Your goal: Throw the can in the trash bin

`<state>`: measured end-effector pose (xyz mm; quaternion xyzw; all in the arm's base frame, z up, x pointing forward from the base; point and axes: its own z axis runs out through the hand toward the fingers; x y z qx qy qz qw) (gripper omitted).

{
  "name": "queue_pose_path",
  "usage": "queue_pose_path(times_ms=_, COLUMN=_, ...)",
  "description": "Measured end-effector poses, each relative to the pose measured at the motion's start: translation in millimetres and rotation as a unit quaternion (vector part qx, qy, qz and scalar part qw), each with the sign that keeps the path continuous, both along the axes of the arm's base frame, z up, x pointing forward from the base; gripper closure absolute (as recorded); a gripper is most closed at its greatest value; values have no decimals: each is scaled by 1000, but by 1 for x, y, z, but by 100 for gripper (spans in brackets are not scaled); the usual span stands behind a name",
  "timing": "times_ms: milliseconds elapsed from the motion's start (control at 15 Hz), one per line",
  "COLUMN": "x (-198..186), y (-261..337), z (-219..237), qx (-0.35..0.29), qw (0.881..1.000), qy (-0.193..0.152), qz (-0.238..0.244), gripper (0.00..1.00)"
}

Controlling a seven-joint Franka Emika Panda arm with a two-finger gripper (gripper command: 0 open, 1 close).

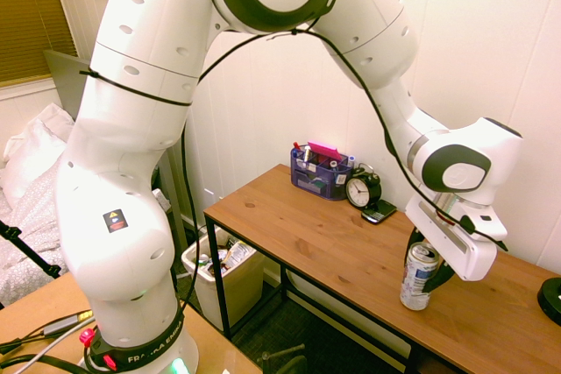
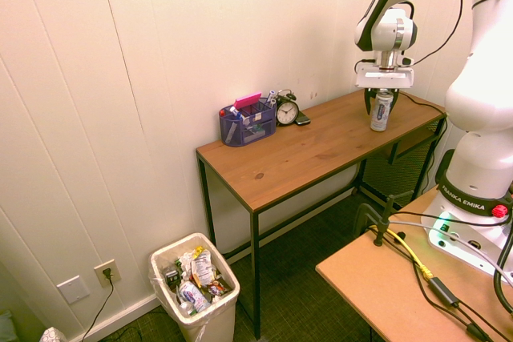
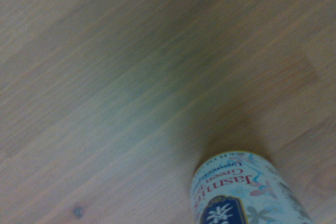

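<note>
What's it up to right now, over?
Pincer astride can, grip unconfirmed. Can upright at desk. Bin on floor past desk's far end; desk edge lies between.

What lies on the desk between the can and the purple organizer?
In the second exterior view, a black alarm clock and a dark phone-like device lie between the can and the purple organizer, both nearer the organizer.
</note>
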<state>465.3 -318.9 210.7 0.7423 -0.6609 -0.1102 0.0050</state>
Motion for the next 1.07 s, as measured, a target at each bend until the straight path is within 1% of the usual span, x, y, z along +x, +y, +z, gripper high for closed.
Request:
queue_pose_path(times_ms=467, x=13, y=5, z=5, qx=11, qw=1000, qy=3, qz=3, gripper=100)
queue_pose_path(times_ms=667, x=26, y=22, z=13, qx=19, qw=1000, qy=-1, qz=19, gripper=100)
queue_pose_path(times_ms=733, x=32, y=32, z=24, qx=21, qw=999, qy=-8, qz=29, gripper=100)
queue_pose_path(times_ms=867, x=44, y=68, z=64, qx=27, qw=997, qy=-36, qz=68, gripper=100)
queue_pose_path(times_ms=1000, x=58, y=135, z=114, qx=33, qw=989, qy=-73, qz=121, gripper=100)
queue_pose_path(times_ms=1067, x=61, y=178, z=137, qx=35, qw=984, qy=-85, qz=152, gripper=100)
